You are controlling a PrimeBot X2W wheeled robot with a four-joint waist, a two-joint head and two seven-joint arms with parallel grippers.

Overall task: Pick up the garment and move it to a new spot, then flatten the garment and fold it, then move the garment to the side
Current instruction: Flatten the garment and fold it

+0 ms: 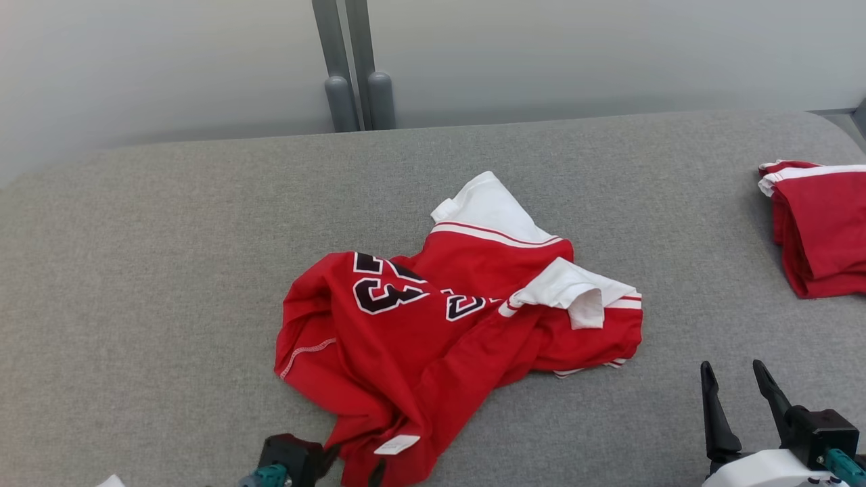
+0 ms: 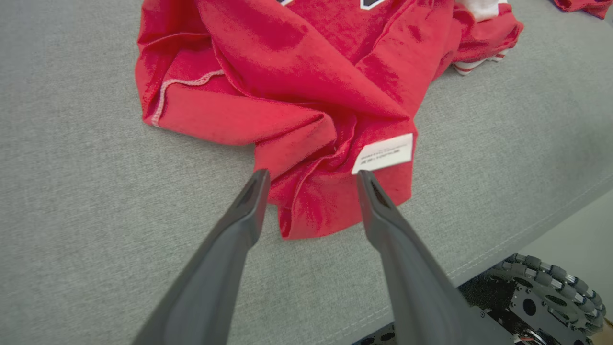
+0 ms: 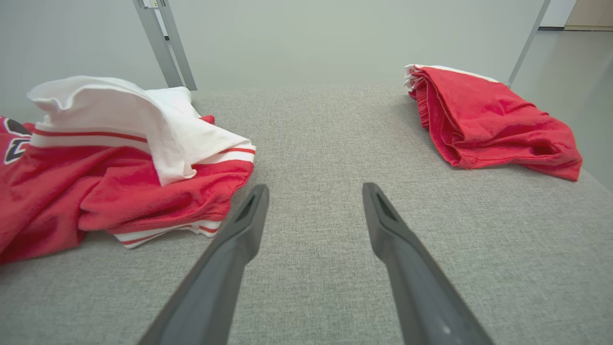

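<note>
Garment (image 1: 433, 325), crumpled and red, is heaped mid-worktop (image 1: 169, 270). At its near hem, by the white label (image 2: 383, 152), the left claw (image 2: 312, 179) is held wide open with nothing gripped, apparently placed to pinch that edge. Right of the garment, the right claw (image 1: 733, 365) is held open and empty. Farther right, a folded pile (image 1: 818, 230) is set aside.

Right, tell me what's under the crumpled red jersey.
The grey cushioned surface shows around the red jersey, which lies on it. A white sleeve lies on top. Whatever is beneath the cloth is covered.
</note>
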